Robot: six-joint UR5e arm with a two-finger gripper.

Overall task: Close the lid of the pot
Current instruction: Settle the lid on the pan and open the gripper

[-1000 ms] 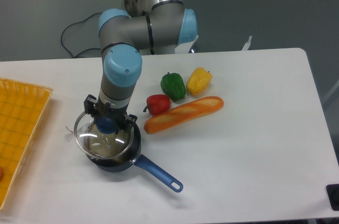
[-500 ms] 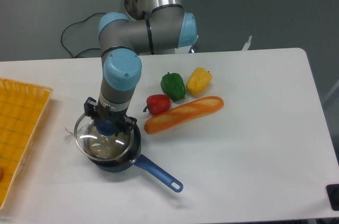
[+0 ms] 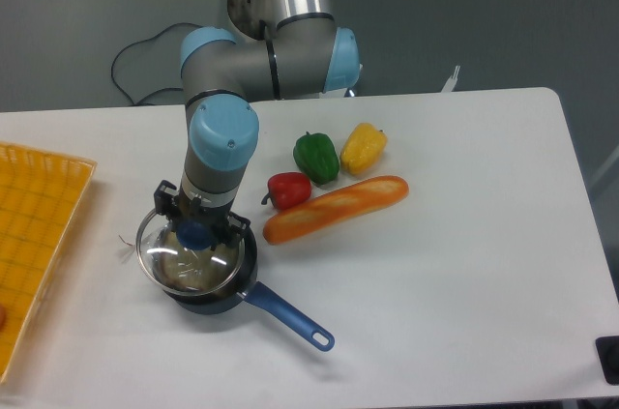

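Note:
A small dark pot point(image 3: 215, 299) with a long blue handle point(image 3: 290, 318) stands on the white table at the front left. The clear glass lid point(image 3: 189, 262) with a metal rim hangs just over the pot's mouth, offset a little to the left. My gripper point(image 3: 196, 231) points down at a slight tilt and is shut on the lid's blue knob point(image 3: 195, 233). The pot's interior is mostly hidden under the lid.
A red pepper point(image 3: 288, 189), a green pepper point(image 3: 316, 158), a yellow pepper point(image 3: 363, 147) and a bread loaf point(image 3: 335, 208) lie to the right of the pot. A yellow tray point(image 3: 34, 235) sits at the left table edge. A dark object point(image 3: 609, 359) is at the front right corner.
The gripper and lid have sunk slightly toward the pot. The pot and food have not moved.

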